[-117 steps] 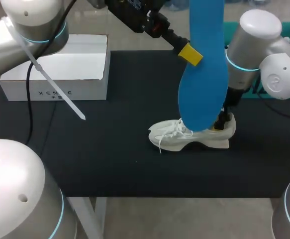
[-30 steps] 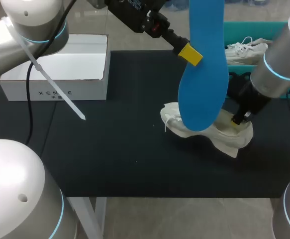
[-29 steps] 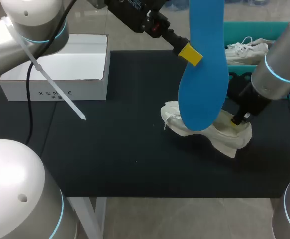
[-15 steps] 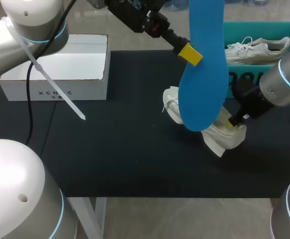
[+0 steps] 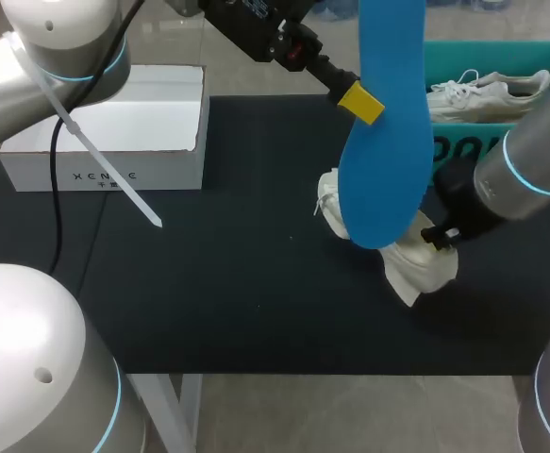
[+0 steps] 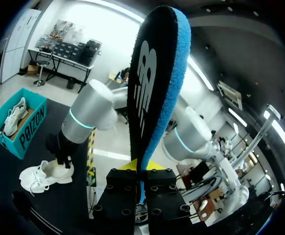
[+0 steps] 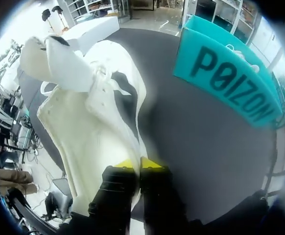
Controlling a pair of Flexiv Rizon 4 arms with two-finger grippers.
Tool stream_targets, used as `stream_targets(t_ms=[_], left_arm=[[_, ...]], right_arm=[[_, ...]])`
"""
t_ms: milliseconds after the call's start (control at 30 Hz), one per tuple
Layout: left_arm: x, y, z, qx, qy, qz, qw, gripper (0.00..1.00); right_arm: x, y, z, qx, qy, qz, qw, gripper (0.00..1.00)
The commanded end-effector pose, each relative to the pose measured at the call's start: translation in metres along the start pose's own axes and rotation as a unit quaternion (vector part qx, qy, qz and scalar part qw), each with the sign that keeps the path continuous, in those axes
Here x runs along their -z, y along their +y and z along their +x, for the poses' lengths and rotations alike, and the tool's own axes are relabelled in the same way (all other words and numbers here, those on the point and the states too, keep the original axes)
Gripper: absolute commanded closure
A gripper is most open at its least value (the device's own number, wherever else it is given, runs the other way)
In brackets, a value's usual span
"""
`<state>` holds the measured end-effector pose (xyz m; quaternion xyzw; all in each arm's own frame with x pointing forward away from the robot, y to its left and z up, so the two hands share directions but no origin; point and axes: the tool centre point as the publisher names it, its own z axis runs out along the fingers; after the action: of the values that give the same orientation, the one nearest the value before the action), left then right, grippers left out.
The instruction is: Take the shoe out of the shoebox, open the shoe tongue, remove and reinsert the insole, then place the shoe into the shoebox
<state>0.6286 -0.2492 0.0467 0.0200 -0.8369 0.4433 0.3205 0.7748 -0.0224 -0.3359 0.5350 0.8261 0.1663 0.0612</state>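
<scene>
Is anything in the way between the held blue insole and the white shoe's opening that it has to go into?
Nothing visible does. The insole is held in the left pincer, apart from the shoe. The right pincer pinches only the heel rim, leaving the opening bare.

Top of insole (image 5: 388,142) cut off at head view's edge, middle of shoe (image 5: 424,272) hidden behind insole's lower end
</scene>
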Motion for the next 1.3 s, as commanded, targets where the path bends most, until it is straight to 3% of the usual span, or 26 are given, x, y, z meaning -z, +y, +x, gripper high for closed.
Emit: stream_targets(t_ms=[33,400,867,1300], left_arm=[[0.000,0.001,0.001,0.000,-0.001,0.001,1.000,1.00],[0.000,0.001,0.001,0.000,-0.001,0.001,1.000,1.00],[0.000,0.001,0.001,0.000,-0.001,0.001,1.000,1.00],[0.000,0.001,0.001,0.000,-0.001,0.001,1.000,1.00]], right_arm=[[0.003,-0.010,0.001,-0.038,-0.006,-0.011,0.999,1.00],[-0.011,-0.022,0.003,-0.126,-0.017,0.007,0.992,1.00],[-0.028,-0.031,0.049,-0.177,-0.037,0.019,0.983,1.00],[-0.051,-0.037,0.060,-0.223,-0.035,0.031,0.974,1.00]])
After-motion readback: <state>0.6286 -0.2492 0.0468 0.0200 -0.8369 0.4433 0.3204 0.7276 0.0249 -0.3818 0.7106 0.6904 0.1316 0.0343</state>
